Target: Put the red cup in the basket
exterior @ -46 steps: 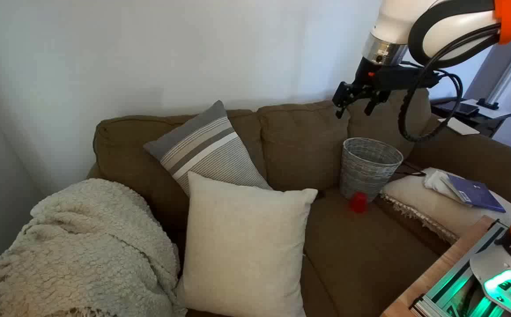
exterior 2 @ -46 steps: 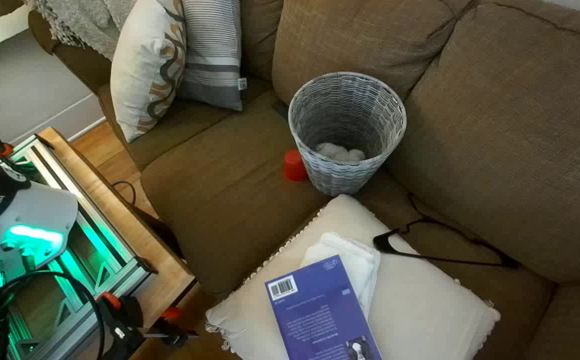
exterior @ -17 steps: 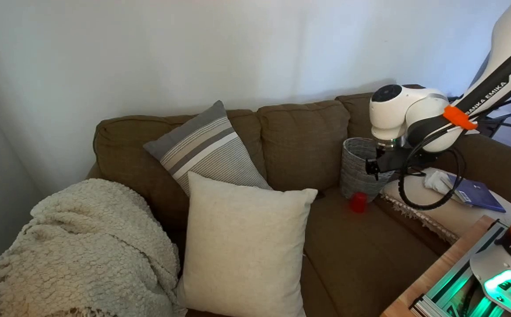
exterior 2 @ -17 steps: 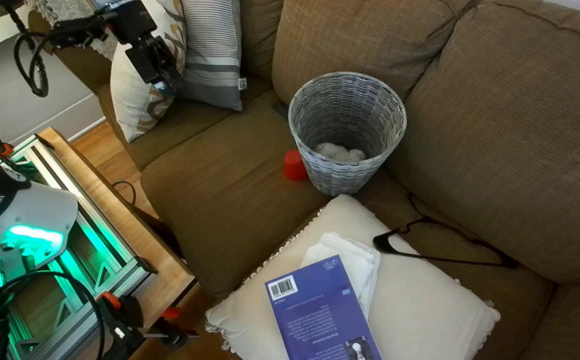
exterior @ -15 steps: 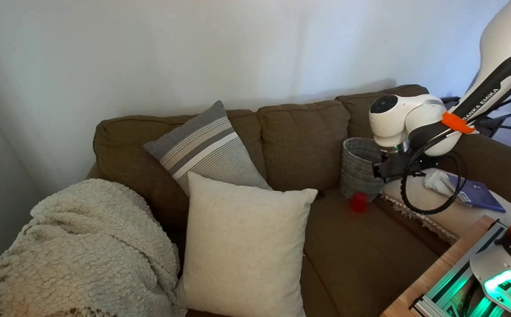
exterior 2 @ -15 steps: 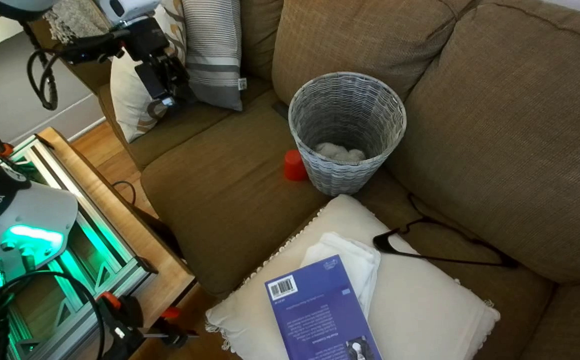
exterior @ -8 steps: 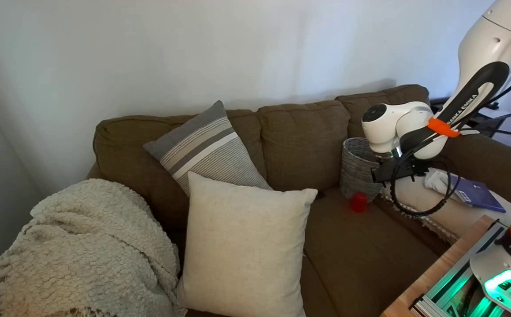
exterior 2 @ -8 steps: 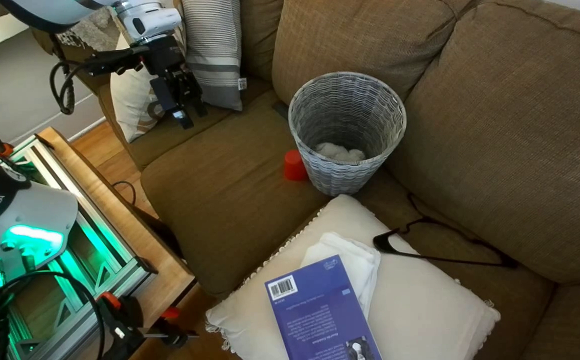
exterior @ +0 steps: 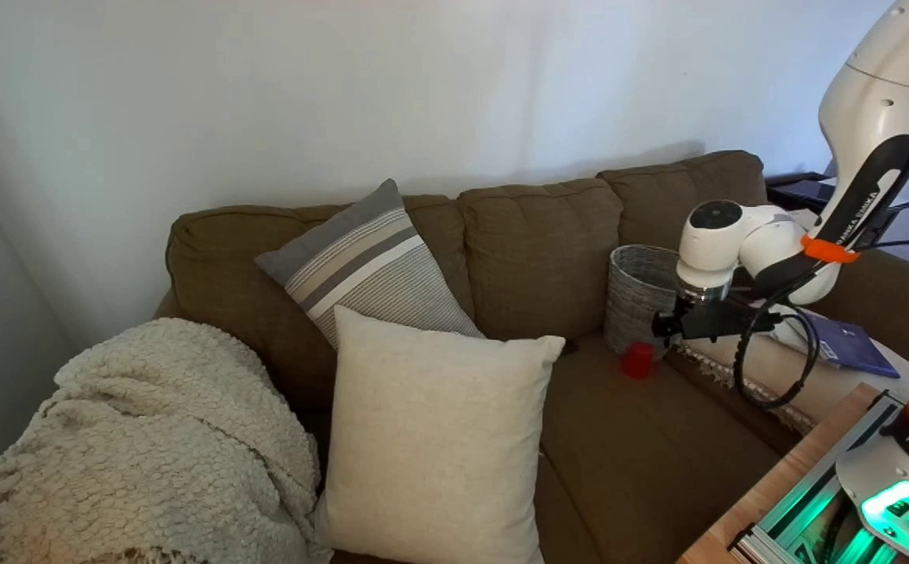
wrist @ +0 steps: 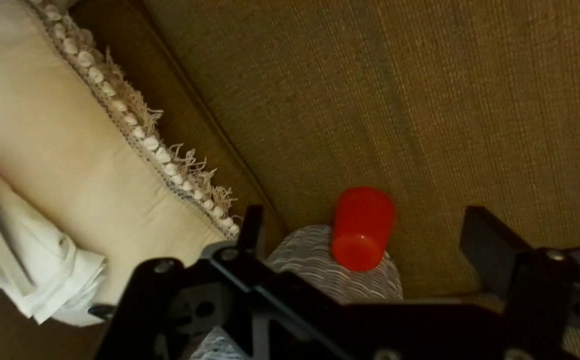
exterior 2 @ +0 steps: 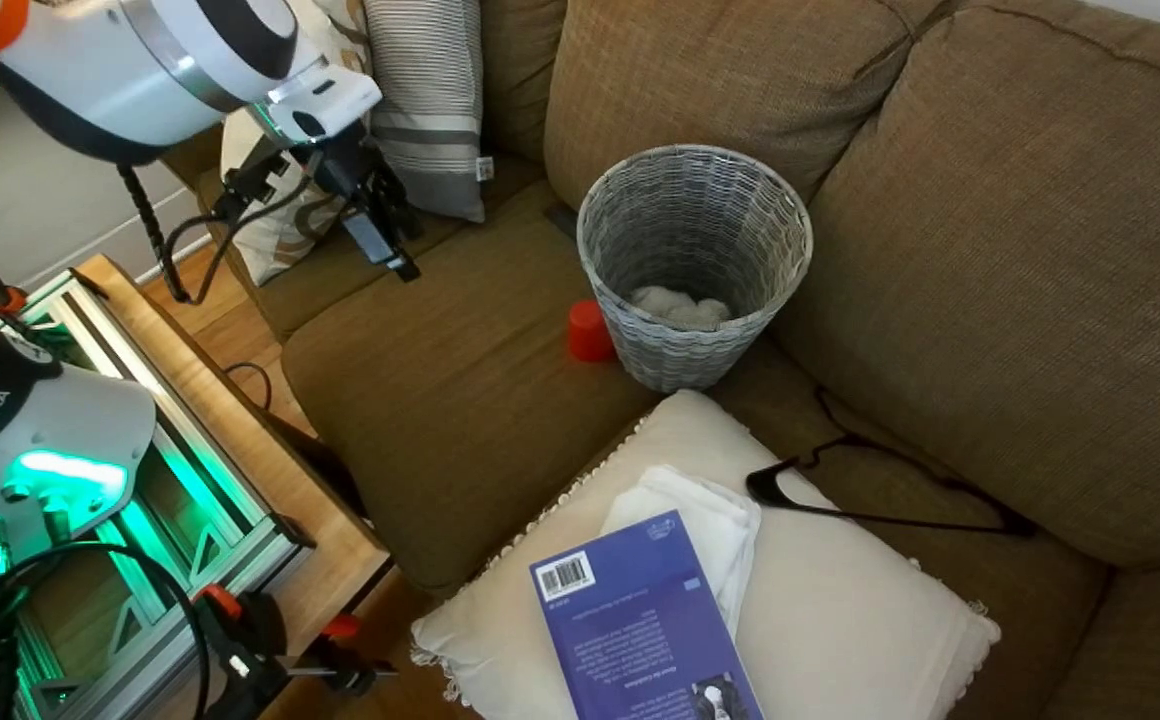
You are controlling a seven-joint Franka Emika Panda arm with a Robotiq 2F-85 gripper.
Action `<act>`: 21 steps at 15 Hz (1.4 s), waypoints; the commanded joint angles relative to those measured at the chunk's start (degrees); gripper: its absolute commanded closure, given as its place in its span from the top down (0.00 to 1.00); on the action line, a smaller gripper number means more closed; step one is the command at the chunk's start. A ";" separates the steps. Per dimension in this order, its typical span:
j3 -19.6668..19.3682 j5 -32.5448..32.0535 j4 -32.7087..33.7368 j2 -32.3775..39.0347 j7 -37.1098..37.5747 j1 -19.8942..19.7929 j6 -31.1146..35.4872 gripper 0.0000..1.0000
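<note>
The red cup (exterior 2: 591, 332) stands on the brown sofa seat, closed end up, close against the basket's lower wall. It also shows in the other exterior view (exterior: 638, 360) and the wrist view (wrist: 363, 240). The grey wicker basket (exterior 2: 680, 355) stands upright, with something pale lying at its bottom. In an exterior view the arm hides part of the basket (exterior: 628, 305). My gripper (wrist: 365, 215) is open and empty, fingers pointing down. In the wrist view the cup lies between its fingers (wrist: 492, 250), farther off. An exterior view shows the gripper (exterior 2: 408, 255) above the seat, apart from the cup.
A cream fringed cushion (exterior 2: 840, 590) beside the basket bears a purple book (exterior 2: 640, 620) and white cloth (exterior 2: 740, 520). A black hanger-like thing (exterior 2: 920, 520) lies behind it. A white cushion (exterior: 439, 439) and striped cushion (exterior: 376, 258) stand farther along the sofa.
My gripper has come down from high above the sofa back to low in front of the basket, and nearer the cup in the last half second. Cup and basket have not moved.
</note>
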 commanded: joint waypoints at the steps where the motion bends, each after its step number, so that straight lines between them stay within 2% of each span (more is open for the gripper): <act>1: -5.72 -8.14 2.89 9.51 5.50 -2.46 3.88 1.00; 2: -6.61 -6.69 4.62 11.83 7.02 -1.82 -0.49 1.00; 3: -5.22 -5.52 1.09 6.43 3.45 -2.02 2.18 1.00; 6: -6.70 -5.52 3.81 11.00 4.66 -2.18 0.43 1.00; 7: -6.97 -9.03 4.12 11.39 7.92 -0.60 1.35 1.00; 8: -7.00 -8.85 5.54 12.78 8.79 -0.70 1.65 1.00; 9: -7.10 -9.25 7.87 15.44 8.64 -1.87 4.36 1.00; 10: -8.54 -13.14 11.34 17.66 12.54 -1.25 6.20 1.00; 11: -8.91 -14.39 13.78 19.57 14.10 -1.34 7.37 1.00; 14: -8.96 -15.72 23.15 27.08 19.81 -1.70 9.37 1.00; 17: -7.73 -13.43 30.51 33.55 22.84 -1.04 8.93 1.00; 21: -9.01 -15.89 38.00 38.99 33.37 2.99 5.50 1.00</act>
